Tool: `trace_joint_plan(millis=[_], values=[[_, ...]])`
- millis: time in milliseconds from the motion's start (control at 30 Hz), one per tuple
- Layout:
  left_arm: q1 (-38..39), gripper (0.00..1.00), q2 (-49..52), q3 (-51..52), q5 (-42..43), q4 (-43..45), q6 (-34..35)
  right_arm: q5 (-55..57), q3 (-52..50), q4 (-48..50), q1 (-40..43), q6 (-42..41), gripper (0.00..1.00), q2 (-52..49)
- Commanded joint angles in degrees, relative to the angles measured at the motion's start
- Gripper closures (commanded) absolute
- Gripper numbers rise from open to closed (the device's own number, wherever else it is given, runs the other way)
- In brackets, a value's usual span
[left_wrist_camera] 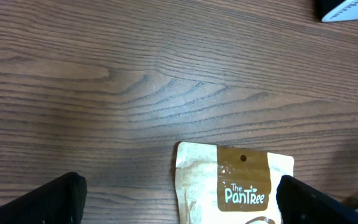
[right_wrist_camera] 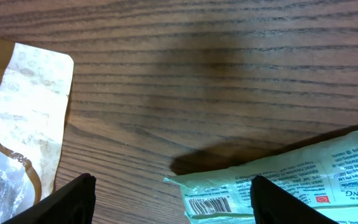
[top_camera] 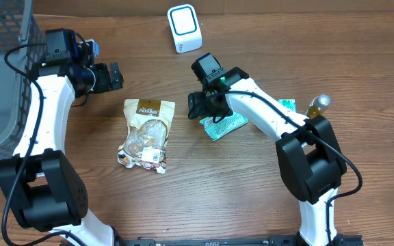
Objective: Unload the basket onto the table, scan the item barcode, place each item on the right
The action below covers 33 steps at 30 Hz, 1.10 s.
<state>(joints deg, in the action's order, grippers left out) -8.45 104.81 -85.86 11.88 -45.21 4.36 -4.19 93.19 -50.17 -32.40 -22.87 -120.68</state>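
Observation:
A pale green packet (top_camera: 226, 125) lies right of the table's middle, its printed barcode (right_wrist_camera: 207, 204) facing up. In the right wrist view the packet's (right_wrist_camera: 303, 168) near corner is raised a little and casts a shadow. My right gripper (top_camera: 201, 107) hovers over its left end, open, with the barcode end between its fingers (right_wrist_camera: 179, 200). A white scanner (top_camera: 184, 27) stands at the back. My left gripper (top_camera: 114, 75) is open above bare wood, just beyond the top edge of a brown and white snack pouch (left_wrist_camera: 241, 186).
The snack pouch (top_camera: 147, 133) lies flat left of the packet, and its edge (right_wrist_camera: 23, 112) shows in the right wrist view. A grey wire basket (top_camera: 2, 82) stands at the far left. A gold-capped bottle (top_camera: 318, 104) stands by the right arm.

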Motion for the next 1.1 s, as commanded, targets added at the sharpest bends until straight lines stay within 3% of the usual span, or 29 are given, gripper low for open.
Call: trace_joint_plan(millis=[0, 567, 733, 833, 1067], values=[[0.1, 0.0, 0.5, -1.1, -0.1, 0.0, 0.6, 0.3, -0.2, 0.2, 0.0, -1.0, 0.23, 0.0], [0.1, 0.0, 0.5, -1.1, -0.1, 0.0, 0.6, 0.3, -0.2, 0.4, 0.0, -0.9, 0.21, 0.0], [0.1, 0.0, 0.5, -1.1, -0.1, 0.0, 0.6, 1.0, -0.2, 4.7, 0.0, -0.9, 0.15, 0.0], [0.1, 0.0, 0.5, -1.1, -0.1, 0.0, 0.6, 1.6, -0.2, 5.4, 0.2, -0.9, 0.0, 0.0], [0.1, 0.0, 0.5, -1.1, -0.1, 0.0, 0.6, 1.6, -0.2, 5.9, 0.2, -0.9, 0.0, 0.0]])
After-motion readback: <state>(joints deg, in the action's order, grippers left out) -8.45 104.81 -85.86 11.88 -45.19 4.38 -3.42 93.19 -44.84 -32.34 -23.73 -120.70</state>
